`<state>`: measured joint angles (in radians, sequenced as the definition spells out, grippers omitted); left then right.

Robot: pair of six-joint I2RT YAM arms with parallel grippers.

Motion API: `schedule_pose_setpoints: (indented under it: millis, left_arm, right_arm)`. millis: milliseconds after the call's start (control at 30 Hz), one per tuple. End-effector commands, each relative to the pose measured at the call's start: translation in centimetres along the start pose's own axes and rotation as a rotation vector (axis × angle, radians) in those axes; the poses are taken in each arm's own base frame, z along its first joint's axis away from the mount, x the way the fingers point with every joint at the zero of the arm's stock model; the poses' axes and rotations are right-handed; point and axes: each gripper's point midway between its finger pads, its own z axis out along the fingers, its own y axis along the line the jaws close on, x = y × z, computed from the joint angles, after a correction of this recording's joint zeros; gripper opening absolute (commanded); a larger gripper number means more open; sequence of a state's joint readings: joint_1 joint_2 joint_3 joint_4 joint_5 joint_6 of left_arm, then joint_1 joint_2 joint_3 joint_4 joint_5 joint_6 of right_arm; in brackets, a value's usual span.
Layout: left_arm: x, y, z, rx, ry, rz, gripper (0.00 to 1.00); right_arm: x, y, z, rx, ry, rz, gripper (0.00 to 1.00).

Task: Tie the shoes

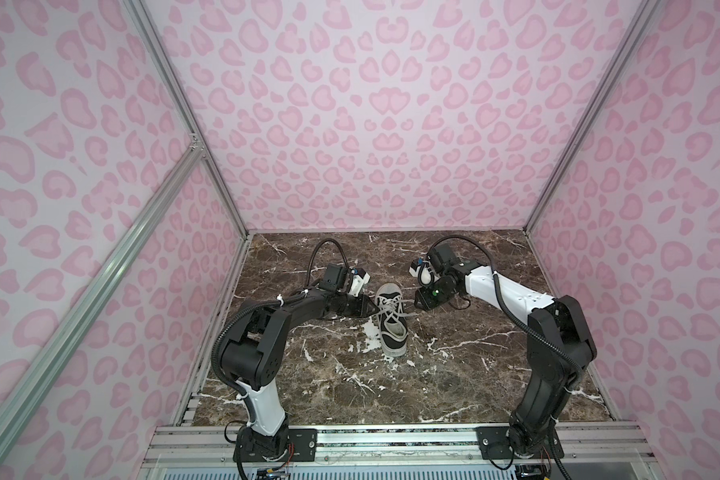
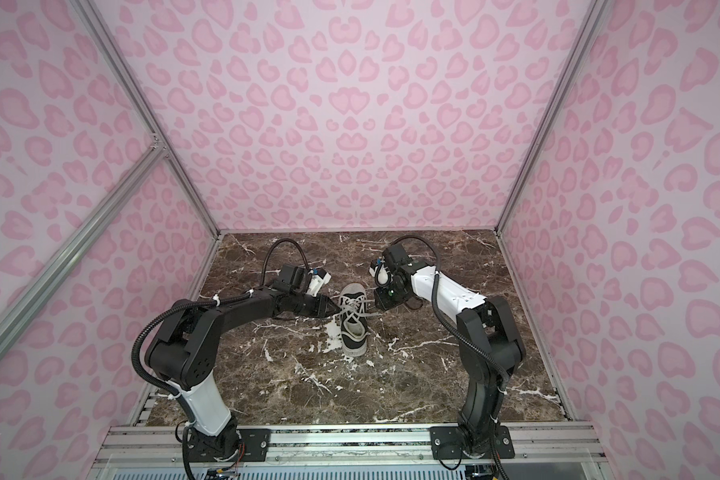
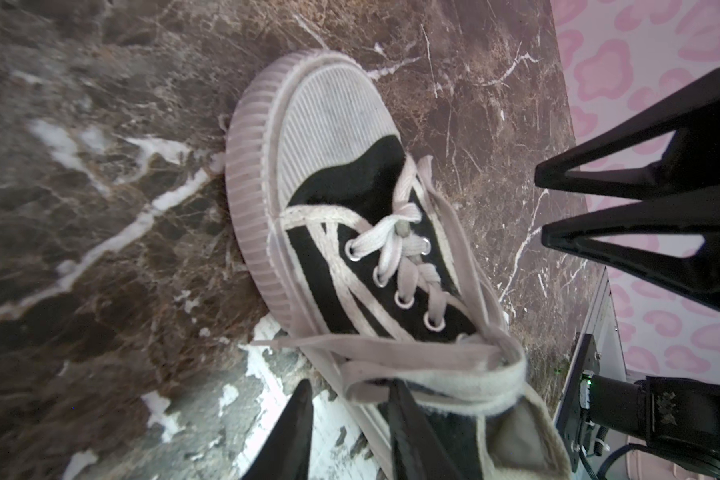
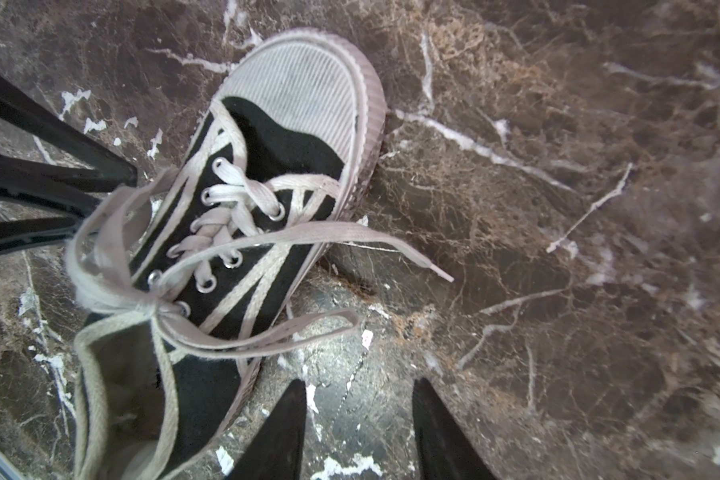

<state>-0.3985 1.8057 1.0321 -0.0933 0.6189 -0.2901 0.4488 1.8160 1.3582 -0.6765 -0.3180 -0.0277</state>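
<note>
Sitting on its sole near the middle of the brown marble table [image 1: 454, 374], a black canvas sneaker [image 1: 393, 343] is pointing its white toe cap [image 1: 387, 289] toward the far end and its heel toward the arm bases in both top views. The left gripper [image 1: 374, 308] is reaching in low from the left, its tips lying just beside the upper eyelets. In the left wrist view its fingers [image 3: 410, 428] are standing narrowly apart, and a strand of the off-white laces [image 3: 391, 353] is running across the gap between them; the jaws are not closing flat on it. From the right wrist view, a lace loop [image 4: 72, 257] is curling at those same fingertips, while the laces are bunching at the top eyelets. A second, flatter loop [image 4: 346, 316] is draping off the shoe's other side onto the marble, and a free lace end [image 4: 439, 272] is resting on the stone. The right gripper [image 1: 416, 305] is hovering on the opposite flank, near the sneaker but apart from it, its jaws standing moderately wide with only marble between them. Pink leopard-print walls [image 1: 371, 124] are enclosing the scene.
</note>
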Motion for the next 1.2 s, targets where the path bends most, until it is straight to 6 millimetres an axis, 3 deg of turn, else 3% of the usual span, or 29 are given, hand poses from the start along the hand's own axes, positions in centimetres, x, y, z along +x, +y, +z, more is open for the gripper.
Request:
schedule_pose_setpoints:
  millis: [0, 400, 533, 700, 867, 1167]
  left_arm:
    - [-1.7, -0.5, -0.2, 0.018, -0.061, 0.007, 0.34]
    - [-0.4, -1.7, 1.0, 0.088, -0.016, -0.019, 0.29]
    - [-0.4, -1.5, 1.5, 0.079, -0.012, -0.028, 0.30]
    - [-0.3, 0.2, 1.0, -0.035, -0.029, -0.026, 0.31]
    - [-0.1, -0.2, 1.3, -0.008, -0.015, -0.029, 0.30]
    - [-0.3, -0.4, 1.0, -0.013, -0.025, -0.020, 0.12]
  right_arm:
    - [0.3, 0.1, 0.1, -0.008, 0.005, 0.005, 0.44]
    - [0.2, 0.3, 0.1, -0.018, 0.002, 0.008, 0.44]
    - [0.1, 0.4, -0.1, -0.022, -0.005, 0.009, 0.44]
    - [0.4, 0.3, 0.0, -0.019, 0.001, 0.007, 0.44]
    - [0.2, 0.4, 0.0, -0.022, -0.001, 0.007, 0.44]
    - [0.3, 0.7, -0.3, -0.039, -0.009, 0.013, 0.44]
